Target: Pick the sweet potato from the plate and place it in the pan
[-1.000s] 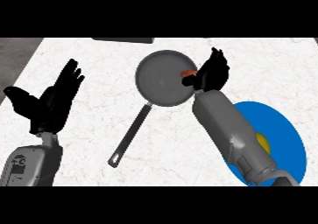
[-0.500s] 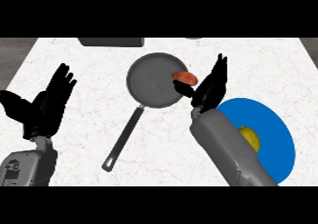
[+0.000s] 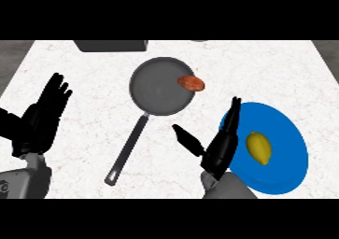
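Reddish lumpy sweet potato (image 3: 191,82) | on round grey pan (image 3: 158,93) rim

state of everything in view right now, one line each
sweet potato: lying at the pan's right rim, not held
pan: upright on the counter, handle pointing toward the robot
blue plate: on the counter, holding a yellow item
yellow item: lying on the plate
right hand: open, holding nothing, beside the plate
left hand: open, resting at the left edge
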